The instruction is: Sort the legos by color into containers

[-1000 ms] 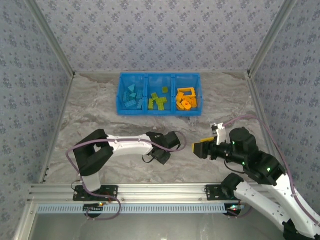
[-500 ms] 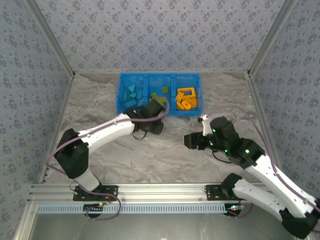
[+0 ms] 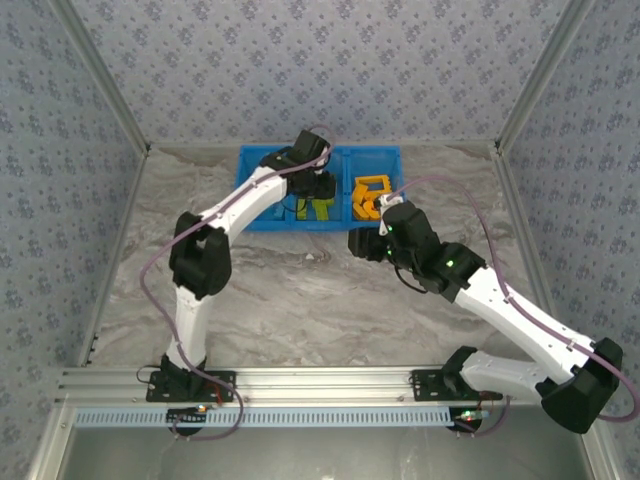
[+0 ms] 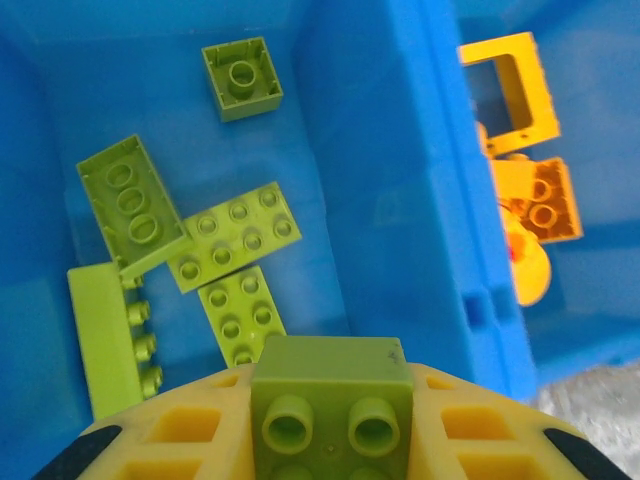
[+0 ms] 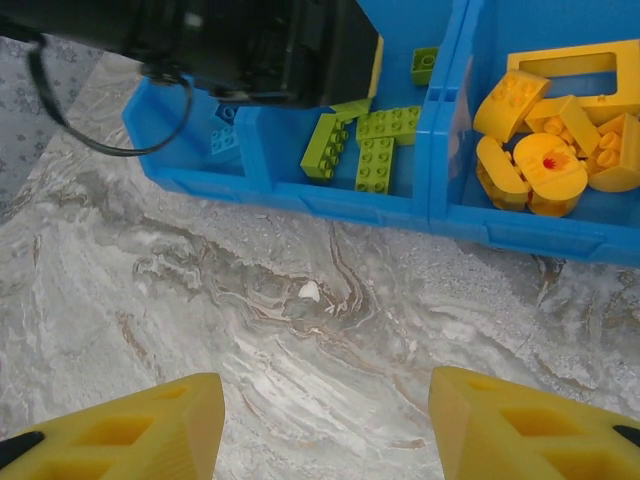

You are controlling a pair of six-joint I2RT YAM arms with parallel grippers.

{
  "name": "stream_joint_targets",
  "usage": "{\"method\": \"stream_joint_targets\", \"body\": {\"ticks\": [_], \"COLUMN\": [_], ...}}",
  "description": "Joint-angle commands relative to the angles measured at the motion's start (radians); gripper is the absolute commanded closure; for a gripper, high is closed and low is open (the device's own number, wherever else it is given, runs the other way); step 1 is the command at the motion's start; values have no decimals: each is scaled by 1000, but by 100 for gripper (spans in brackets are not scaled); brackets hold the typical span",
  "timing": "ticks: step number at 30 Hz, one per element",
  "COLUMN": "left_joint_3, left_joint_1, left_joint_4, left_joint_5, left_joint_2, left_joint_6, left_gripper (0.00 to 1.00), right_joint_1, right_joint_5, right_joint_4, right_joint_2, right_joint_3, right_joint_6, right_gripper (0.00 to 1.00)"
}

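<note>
Left gripper (image 3: 318, 192): clamped on lime green brick (image 4: 332, 385), directly above middle compartment (image 4: 60, 120) of blue bin (image 5: 350, 205); lime legos (image 4: 235, 235) below. Drop judged straight down. Right gripper (image 5: 325, 425): jaws apart, empty, over table (image 5: 300, 330) off bin's front edge.

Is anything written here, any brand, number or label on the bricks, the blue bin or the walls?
No text can be read anywhere. Studs on the lime green brick held in the left gripper and on the loose bricks in the blue bin are too blurred for any embossing. The wallpaper bears only a pattern.
</note>
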Motion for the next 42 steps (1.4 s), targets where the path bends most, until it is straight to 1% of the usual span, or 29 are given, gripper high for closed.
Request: {"method": "stream_joint_targets", "body": {"ticks": [1, 7, 16, 18, 19, 22, 25, 27, 28, 31, 33, 35, 39, 42], "left_joint_3": [90, 89, 102, 104, 102, 97, 87, 87, 84, 48, 7, -44, -218, -407], "left_joint_1": [5, 15, 18, 19, 21, 21, 22, 20, 20, 16, 10, 1, -31, -54], "left_joint_4": [-90, -51, -19, -23, -23, -27, -23, -25, -27, -10, -2, 45, 97, 142], "left_joint_5": [24, 80, 129, 128, 127, 117, 110, 108, 106, 77, 53, 30, -25, -67], "left_joint_2": [58, 117, 183, 187, 185, 169, 144, 128, 117, 55, -8, -85, -274, -455], "left_joint_6": [-52, -100, -140, -147, -149, -151, -148, -147, -147, -150, -157, -164, -186, -191], "left_gripper": [75, 74, 71, 68, 63, 55, 52, 53, 55, 60, 62, 62, 64, 65], "right_joint_1": [-2, -5, -10, -11, -13, -18, -20, -21, -21, -25, -27, -32, -45, -51], "right_joint_5": [34, 27, 10, 8, 8, 4, -4, -4, -3, 2, 7, 16, 39, 53], "right_joint_4": [2, 3, 1, -1, -2, -5, 0, 0, 1, -8, -8, -9, -15, -17], "right_joint_2": [-23, -41, -39, -40, -41, -40, -37, -37, -38, -51, -70, -92, -140, -182], "right_joint_3": [15, -4, -9, -10, -9, -14, -16, -17, -16, -10, -8, -8, -13, -29], "right_joint_6": [19, 31, 31, 31, 29, 27, 27, 28, 27, 16, 6, -7, -36, -70], "right_gripper": [41, 41, 41, 41, 41, 41, 41, 41, 41, 41, 41, 41, 41, 41]}}
